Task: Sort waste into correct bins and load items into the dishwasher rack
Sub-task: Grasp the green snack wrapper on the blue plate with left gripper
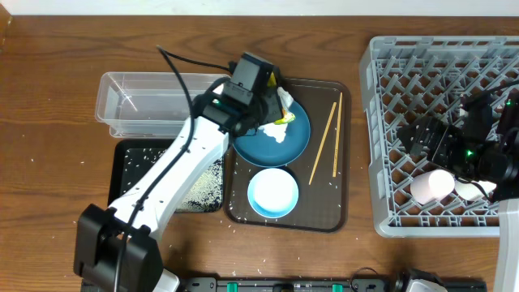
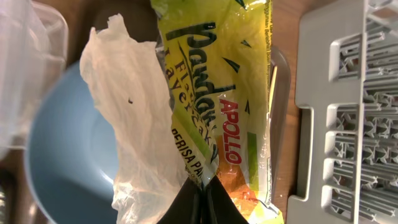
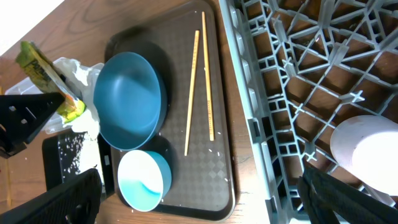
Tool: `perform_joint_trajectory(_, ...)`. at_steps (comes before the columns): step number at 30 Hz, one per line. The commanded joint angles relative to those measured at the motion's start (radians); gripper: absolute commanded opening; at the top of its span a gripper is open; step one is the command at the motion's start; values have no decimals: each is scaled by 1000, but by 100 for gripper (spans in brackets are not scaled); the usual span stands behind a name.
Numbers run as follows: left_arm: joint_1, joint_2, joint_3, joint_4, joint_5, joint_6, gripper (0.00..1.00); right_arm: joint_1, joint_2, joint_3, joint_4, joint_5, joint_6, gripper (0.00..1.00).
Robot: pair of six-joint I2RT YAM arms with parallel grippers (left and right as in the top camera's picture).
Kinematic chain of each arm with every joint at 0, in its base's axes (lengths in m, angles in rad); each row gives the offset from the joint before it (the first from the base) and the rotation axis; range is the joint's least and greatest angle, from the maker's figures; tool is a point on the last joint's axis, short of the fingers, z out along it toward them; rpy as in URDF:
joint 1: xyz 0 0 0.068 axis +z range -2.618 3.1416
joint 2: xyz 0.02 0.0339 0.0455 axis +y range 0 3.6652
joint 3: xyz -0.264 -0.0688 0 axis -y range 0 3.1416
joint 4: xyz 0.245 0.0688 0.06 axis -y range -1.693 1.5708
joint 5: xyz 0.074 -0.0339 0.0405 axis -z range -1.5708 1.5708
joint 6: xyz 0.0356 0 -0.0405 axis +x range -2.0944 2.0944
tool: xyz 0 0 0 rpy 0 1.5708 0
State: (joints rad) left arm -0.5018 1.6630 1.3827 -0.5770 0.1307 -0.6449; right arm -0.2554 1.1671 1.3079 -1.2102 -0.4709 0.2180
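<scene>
Left gripper [image 2: 202, 190] was clamped tight on the wrapper [image 2: 217, 93], fingers pressed together at its end, and it was in the pinch! The tissue [image 2: 124, 118] was bunched right up against the wrapper's left side and ran down to my fingertips. Whether it was caught in the pinch too, I couldn't tell. Both hung over the far edge of the plate [image 1: 280, 144], which sat on the far half of the brown tray [image 1: 345, 207]. The bowl [image 1: 272, 193] sat just on the near side of the plate, same tray, and the two chopsticks [image 1: 324, 154] lay side by side to the plate's right. Over on the left, the tub [image 1: 146, 101] stood far, with the black tray [image 1: 130, 162] just on its near side and rice [image 1: 207, 185] scattered across that tray. My right gripper [image 3: 199, 177] hovered over the rack [image 1: 389, 122] at the right, jaws spread wide, nothing between them. In the rack's near part, the pink cup [image 1: 431, 185] and white cup [image 1: 470, 191] sat next to each other.
</scene>
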Motion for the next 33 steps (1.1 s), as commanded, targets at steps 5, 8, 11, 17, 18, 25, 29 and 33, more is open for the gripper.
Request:
perform_joint_trajectory(5, 71, -5, 7, 14, 52, 72, 6, 4, -1, 6, -7, 23, -18, 99)
perform_joint_trajectory(8, 45, 5, 6, -3, 124, 72, 6, 5, -1, 6, -3, 51, -17, 99)
perform_joint_trajectory(11, -9, 23, -10, -16, 87, 73, 6, 4, -1, 6, 2, 56, -17, 99)
perform_joint_trajectory(17, -24, 50, -20, -21, 3, 76, 7, 4, -1, 6, -12, 55, -17, 99)
perform_joint_trajectory(18, -21, 50, -20, -21, 3, 76, 8, 4, -1, 6, -13, 56, -17, 99)
perform_joint_trajectory(25, -28, 50, -20, -48, 4, 76, 20, 4, -1, 6, -8, 56, -17, 99)
perform_joint_trajectory(29, -29, 50, -21, -51, 3, 77, 6, 4, -1, 6, -8, 56, -17, 99)
perform_joint_trajectory(33, -24, 50, -21, -37, -3, 130, 6, 4, -1, 6, -10, 56, -17, 99)
